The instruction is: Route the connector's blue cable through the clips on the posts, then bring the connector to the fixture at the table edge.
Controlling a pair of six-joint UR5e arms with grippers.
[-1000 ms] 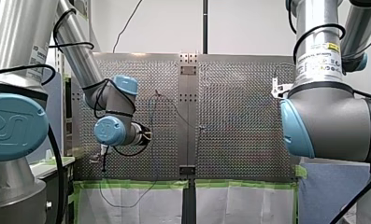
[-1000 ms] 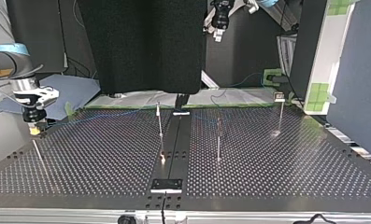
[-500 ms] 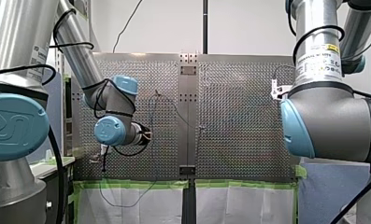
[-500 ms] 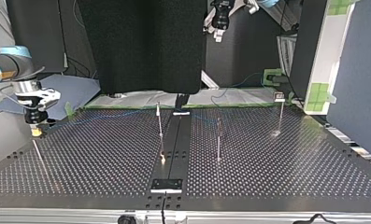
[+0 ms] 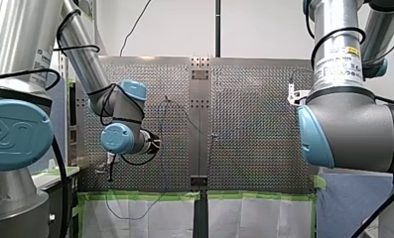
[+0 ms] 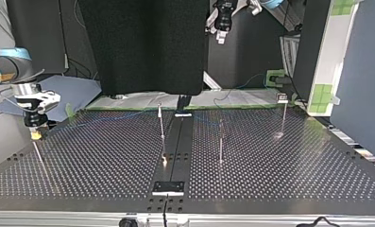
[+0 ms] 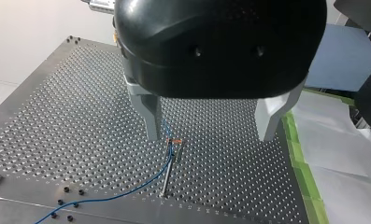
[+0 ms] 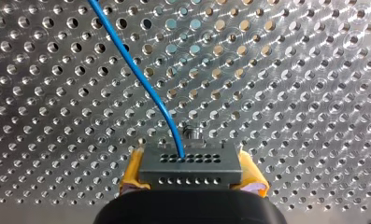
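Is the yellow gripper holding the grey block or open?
Shut on it: my right gripper's yellow pads press both ends of the grey perforated connector block.

The perforated metal table (image 6: 105,165) is split down its middle by a dark plain strip (image 6: 178,142). The strip runs from the edge under the arms to the opposite edge, where a small plate (image 6: 168,187) sits on it. Thin posts (image 6: 220,142) stand in the holes, two of them flanking the strip. A clip-topped post (image 6: 284,116) stands toward the top view's right edge, and a slanted post (image 6: 38,153) near its left edge. A blue cable (image 6: 105,118) trails over the holes along the arms' edge, which green tape (image 6: 128,108) lines.
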